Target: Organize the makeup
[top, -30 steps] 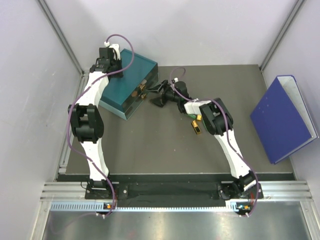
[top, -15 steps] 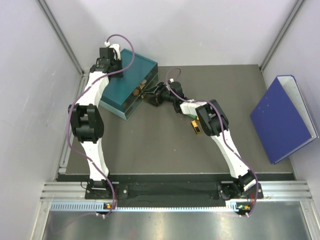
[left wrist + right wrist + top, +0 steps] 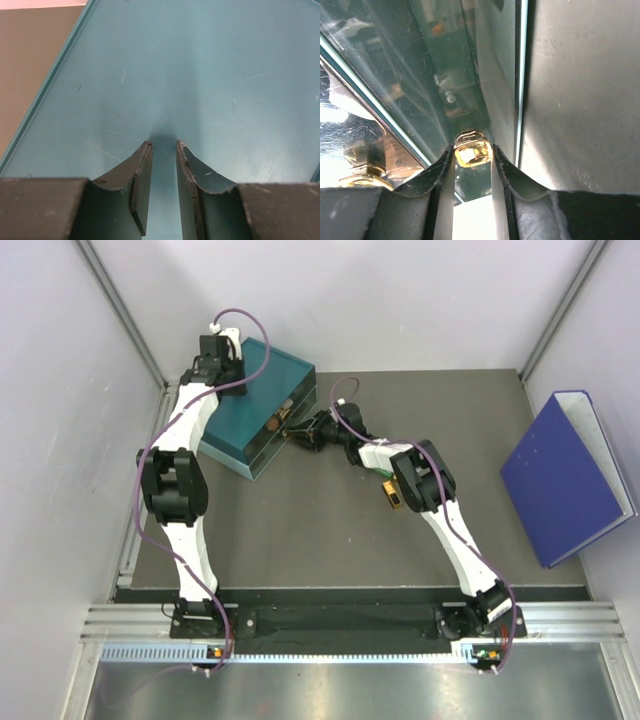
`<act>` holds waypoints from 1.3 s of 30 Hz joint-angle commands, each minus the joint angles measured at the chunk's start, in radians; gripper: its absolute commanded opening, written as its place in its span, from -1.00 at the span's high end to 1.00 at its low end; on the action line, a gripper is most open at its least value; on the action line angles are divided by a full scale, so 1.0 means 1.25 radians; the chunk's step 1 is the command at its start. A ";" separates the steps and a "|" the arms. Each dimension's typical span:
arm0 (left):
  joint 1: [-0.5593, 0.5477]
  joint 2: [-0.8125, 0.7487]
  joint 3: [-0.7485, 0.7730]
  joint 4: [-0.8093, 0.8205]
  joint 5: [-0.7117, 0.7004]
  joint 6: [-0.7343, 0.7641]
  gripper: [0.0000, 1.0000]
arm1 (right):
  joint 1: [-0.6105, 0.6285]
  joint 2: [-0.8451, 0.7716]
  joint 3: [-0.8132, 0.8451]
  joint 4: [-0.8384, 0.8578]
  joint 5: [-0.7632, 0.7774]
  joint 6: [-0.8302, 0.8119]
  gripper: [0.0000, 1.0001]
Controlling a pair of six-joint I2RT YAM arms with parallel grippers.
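The teal drawer box (image 3: 270, 375) stands at the back left. My left gripper (image 3: 229, 368) rests on its lid (image 3: 200, 75), jaws nearly together with nothing between them (image 3: 163, 146). My right gripper (image 3: 298, 433) is at the box's front, shut on a gold drawer knob (image 3: 472, 152) between its fingertips (image 3: 473, 149). Two makeup pieces lie on the table beside the right arm, a green one (image 3: 388, 477) and a gold-and-black one (image 3: 397, 499). Through the clear drawer fronts I see an orange piece (image 3: 438, 28) and a gold-topped piece (image 3: 362, 176), both blurred.
A big blue binder (image 3: 565, 475) leans at the right wall. Grey walls close in the table on the left, back and right. A second gold knob (image 3: 272, 426) shows on the box front.
My right gripper has shifted slightly at the drawer box's front and now has the gold knob between its jaws. The left arm has not moved.
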 commanded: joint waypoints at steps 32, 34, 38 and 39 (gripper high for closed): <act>-0.013 0.063 -0.077 -0.190 0.030 -0.021 0.38 | -0.073 -0.274 -0.327 -0.160 -0.036 -0.171 0.93; -0.013 0.064 -0.078 -0.190 0.030 -0.021 0.38 | -0.077 -0.288 -0.355 -0.166 -0.041 -0.181 0.93; -0.013 0.061 -0.085 -0.189 0.033 -0.019 0.38 | -0.080 -0.326 -0.395 -0.175 -0.051 -0.195 0.93; -0.013 0.061 -0.089 -0.189 0.034 -0.019 0.38 | -0.079 -0.332 -0.405 -0.186 -0.058 -0.203 0.94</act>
